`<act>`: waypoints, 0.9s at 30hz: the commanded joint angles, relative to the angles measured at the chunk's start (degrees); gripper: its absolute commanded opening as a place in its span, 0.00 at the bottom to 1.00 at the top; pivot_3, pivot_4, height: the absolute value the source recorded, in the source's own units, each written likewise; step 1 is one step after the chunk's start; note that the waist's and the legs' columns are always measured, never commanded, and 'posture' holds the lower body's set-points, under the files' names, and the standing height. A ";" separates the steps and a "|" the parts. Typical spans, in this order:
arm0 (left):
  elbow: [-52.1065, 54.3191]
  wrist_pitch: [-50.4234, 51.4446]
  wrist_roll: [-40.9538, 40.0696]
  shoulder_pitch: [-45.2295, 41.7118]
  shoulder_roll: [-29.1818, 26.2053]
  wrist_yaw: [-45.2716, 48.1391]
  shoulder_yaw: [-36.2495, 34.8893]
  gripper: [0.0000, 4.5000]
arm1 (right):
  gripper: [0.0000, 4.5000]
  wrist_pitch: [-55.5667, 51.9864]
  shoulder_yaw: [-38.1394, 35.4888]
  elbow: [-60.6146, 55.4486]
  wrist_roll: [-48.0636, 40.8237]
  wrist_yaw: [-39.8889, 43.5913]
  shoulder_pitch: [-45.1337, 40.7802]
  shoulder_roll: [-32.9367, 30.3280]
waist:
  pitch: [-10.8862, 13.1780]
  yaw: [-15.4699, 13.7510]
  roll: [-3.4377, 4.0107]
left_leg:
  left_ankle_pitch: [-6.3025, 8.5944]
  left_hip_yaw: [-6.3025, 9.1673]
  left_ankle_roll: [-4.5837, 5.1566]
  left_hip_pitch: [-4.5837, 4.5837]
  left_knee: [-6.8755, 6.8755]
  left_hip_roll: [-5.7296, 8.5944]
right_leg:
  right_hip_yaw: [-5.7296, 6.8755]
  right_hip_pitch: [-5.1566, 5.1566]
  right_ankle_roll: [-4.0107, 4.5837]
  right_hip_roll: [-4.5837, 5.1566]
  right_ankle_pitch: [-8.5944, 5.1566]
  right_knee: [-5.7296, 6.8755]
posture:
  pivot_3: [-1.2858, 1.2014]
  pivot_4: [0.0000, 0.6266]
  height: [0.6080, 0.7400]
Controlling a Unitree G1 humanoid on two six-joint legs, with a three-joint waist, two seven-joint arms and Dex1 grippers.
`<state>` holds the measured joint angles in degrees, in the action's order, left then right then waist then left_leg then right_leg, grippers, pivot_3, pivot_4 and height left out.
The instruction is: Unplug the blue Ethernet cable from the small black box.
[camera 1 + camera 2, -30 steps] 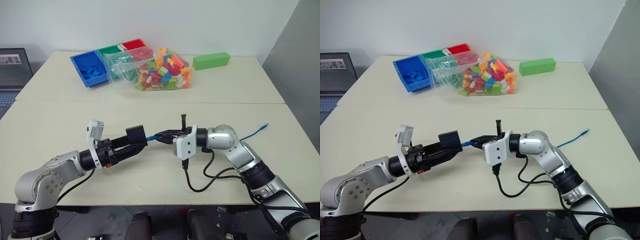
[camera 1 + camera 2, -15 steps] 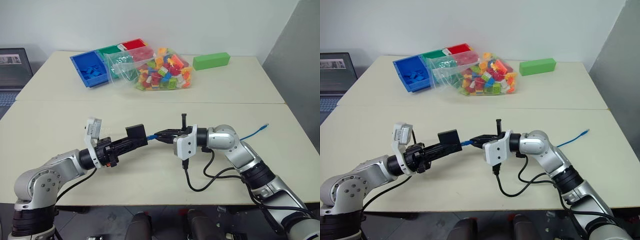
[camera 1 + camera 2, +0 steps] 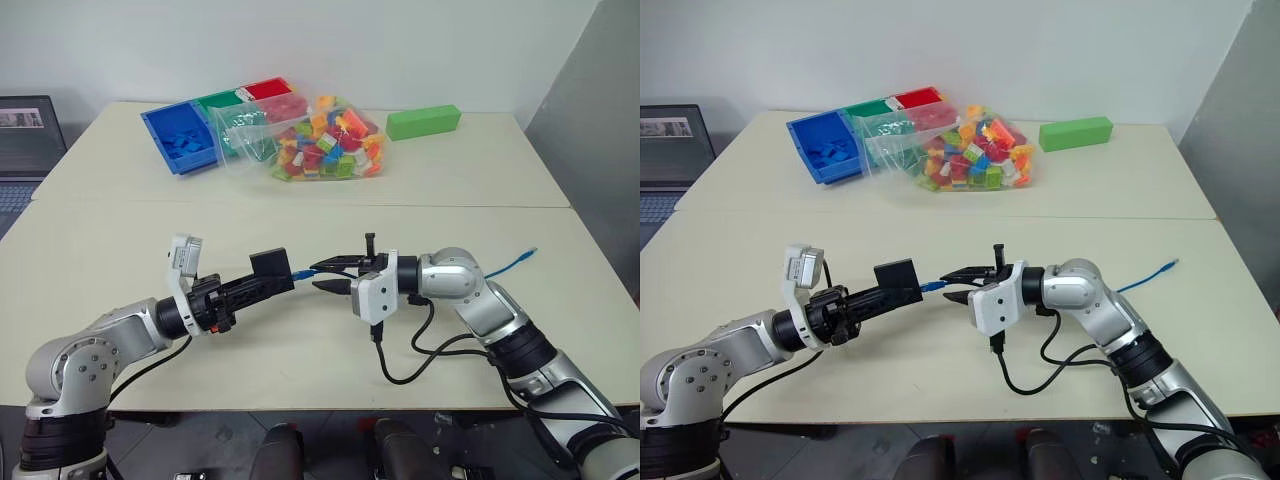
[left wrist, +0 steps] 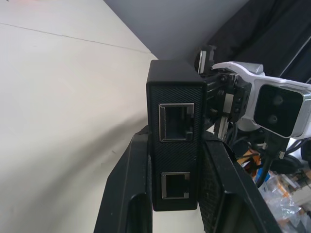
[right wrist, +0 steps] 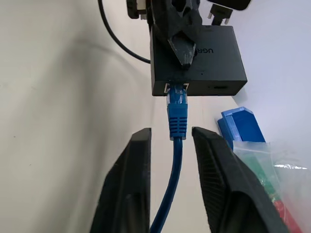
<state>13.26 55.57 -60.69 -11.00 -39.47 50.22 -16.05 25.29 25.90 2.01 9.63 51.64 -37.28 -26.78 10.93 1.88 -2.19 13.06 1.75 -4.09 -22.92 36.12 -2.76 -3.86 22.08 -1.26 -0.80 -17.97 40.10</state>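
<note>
The small black box (image 3: 270, 264) is held above the table, and my left gripper (image 3: 272, 282) is shut on its lower half. In the left wrist view the box (image 4: 176, 131) stands between the two fingers and shows two empty ports. The blue Ethernet cable (image 5: 176, 114) is plugged into the box's far edge (image 5: 197, 63). My right gripper (image 3: 320, 276) is open, with one finger on each side of the cable just behind the plug and a gap to each. The cable's free end (image 3: 520, 260) lies on the table at the right.
At the back of the table stand a blue bin (image 3: 180, 135), a clear bag of coloured bricks (image 3: 315, 140) and a green block (image 3: 422, 121). A laptop (image 3: 25, 140) sits at the far left. A black cable (image 3: 400, 360) loops under my right wrist.
The right gripper's fingers have parted off the blue cable. The left gripper's fingers have drawn in on the black box. Neither hand has shifted.
</note>
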 commanded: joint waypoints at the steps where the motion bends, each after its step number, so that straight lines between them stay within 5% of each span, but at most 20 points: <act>1: -0.39 -2.74 3.78 -2.56 -2.75 4.96 3.16 0.17 | 0.51 -7.64 -1.97 -7.45 -9.12 6.13 2.02 -2.59 | 0.00 -0.02 0.00 | 0.00 0.01 0.00 0.00 0.00 0.00 | 0.01 -0.01 0.00 0.00 0.00 -0.01 | 0.52 0.24 1.00; 9: -2.44 -9.11 11.26 -6.17 -7.01 16.40 9.40 0.17 | 0.51 -48.35 -8.48 -21.80 -35.69 7.55 7.14 -4.54 | 0.02 -0.01 0.03 | 0.00 0.07 0.00 0.00 -0.01 -0.01 | 0.04 -0.03 0.01 0.00 -0.01 -0.01 | 0.52 0.24 1.00; 18: -3.92 -8.61 9.04 -8.74 -6.34 20.69 7.84 0.17 | 0.51 -66.62 -14.29 -20.55 -47.96 -1.28 7.83 3.52 | 0.02 0.13 0.02 | 0.01 0.02 0.02 -0.05 -0.03 -0.01 | 0.03 0.03 -0.01 -0.05 -0.03 -0.04 | 0.52 0.24 1.00; 27: -4.11 -8.72 8.87 -8.93 -5.55 20.67 7.39 0.17 | 0.51 -73.78 -15.83 -18.99 -52.92 -2.56 6.69 6.90 | 0.02 0.13 0.03 | 0.01 0.02 0.02 -0.10 -0.03 -0.01 | 0.04 0.08 -0.03 -0.06 -0.04 -0.06 | 0.52 0.24 1.00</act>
<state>8.62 47.25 -50.61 -18.85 -45.09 70.57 -6.93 -47.33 12.20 -15.93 -40.66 49.34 -29.66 -20.66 10.95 2.01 -2.16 13.07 1.77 -4.07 -23.02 36.09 -2.78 -3.82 22.16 -1.29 -0.87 -18.01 40.03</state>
